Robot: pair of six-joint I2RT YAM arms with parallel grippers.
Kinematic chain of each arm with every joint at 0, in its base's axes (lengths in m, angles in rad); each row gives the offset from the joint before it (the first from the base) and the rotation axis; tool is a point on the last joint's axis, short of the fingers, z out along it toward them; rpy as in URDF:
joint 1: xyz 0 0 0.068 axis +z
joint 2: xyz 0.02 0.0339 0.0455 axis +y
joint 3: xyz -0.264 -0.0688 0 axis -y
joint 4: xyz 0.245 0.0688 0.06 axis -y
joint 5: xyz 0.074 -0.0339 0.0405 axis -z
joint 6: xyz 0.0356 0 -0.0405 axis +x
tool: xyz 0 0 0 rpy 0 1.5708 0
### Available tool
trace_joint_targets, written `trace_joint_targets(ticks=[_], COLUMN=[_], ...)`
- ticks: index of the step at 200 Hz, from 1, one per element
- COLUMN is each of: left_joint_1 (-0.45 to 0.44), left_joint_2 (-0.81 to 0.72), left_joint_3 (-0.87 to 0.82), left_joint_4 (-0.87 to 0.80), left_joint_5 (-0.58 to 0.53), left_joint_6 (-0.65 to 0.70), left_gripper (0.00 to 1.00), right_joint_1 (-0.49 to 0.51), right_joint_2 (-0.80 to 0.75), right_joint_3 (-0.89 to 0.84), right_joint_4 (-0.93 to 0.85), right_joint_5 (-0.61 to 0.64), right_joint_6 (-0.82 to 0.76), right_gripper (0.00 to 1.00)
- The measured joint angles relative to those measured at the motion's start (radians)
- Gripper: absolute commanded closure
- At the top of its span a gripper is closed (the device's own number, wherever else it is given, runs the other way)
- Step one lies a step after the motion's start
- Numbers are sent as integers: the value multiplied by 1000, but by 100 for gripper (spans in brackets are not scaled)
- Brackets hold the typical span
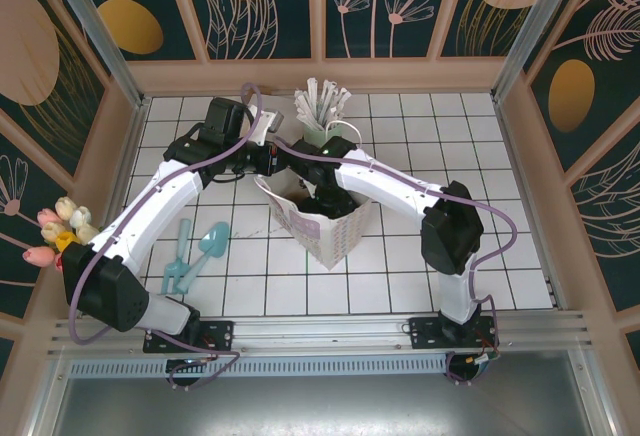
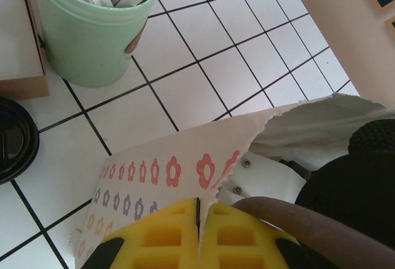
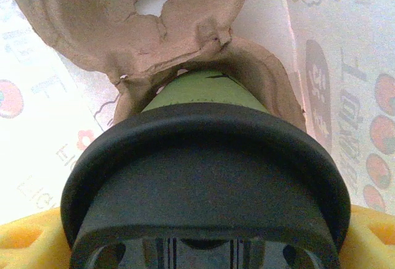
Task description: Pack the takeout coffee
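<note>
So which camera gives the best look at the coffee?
The right wrist view: the coffee sits close up, black lid and green cup in a cardboard tray. The top view gives the bag with the right arm reaching in over it; the left wrist view gives the bag's rim, pinched by the left gripper.

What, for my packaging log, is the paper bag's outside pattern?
White paper bag: rows of small red, purple and orange flowers, best in the left wrist view.
</note>
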Motion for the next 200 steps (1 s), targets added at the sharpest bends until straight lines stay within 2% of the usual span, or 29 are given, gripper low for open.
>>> trace_joint_targets(ticks=[200], left_joint_1=[0], left_joint_2=[-4], left_joint_3=[-16], left_joint_4=[19], left_joint_5=[1], left_joint_6=[-5], left_gripper=[100], right_joint_1=[-15], right_joint_2=[-54], right_joint_3=[-131], right_joint_4=[124], right_joint_5=[-27], right_joint_6=[-19], right_gripper=[59])
